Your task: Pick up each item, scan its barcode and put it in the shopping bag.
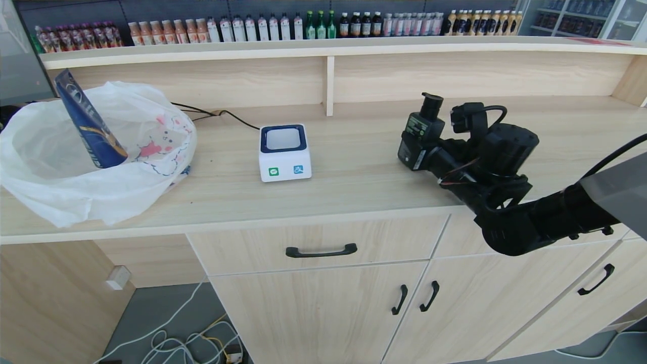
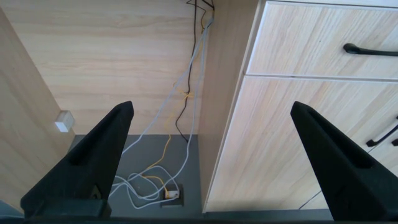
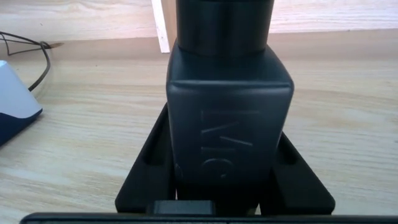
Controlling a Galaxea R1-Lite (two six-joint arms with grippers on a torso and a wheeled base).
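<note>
Currently: one black bottle, held in right jaws

Item: bottle (image 1: 420,132), black, with a squared body, sloped shoulders and a round black cap. One face carries a dark label with a small green patch; another carries raised lettering. It stands roughly upright.

Location: between the jaws of the right gripper (image 1: 427,154), which are clamped on its lower body, over the wooden counter (image 1: 354,187).

Nearby: white-and-blue scanner (image 1: 284,151), on the counter well to the left of those jaws. Shopping bag (image 1: 65,167), white plastic and open-mouthed, lies farther left past the scanner, with a blue packet (image 1: 88,126) leaning inside.

Left gripper (image 2: 211,109): jaws wide apart, holding nothing, beside the cabinet fronts (image 2: 298,124).
</note>
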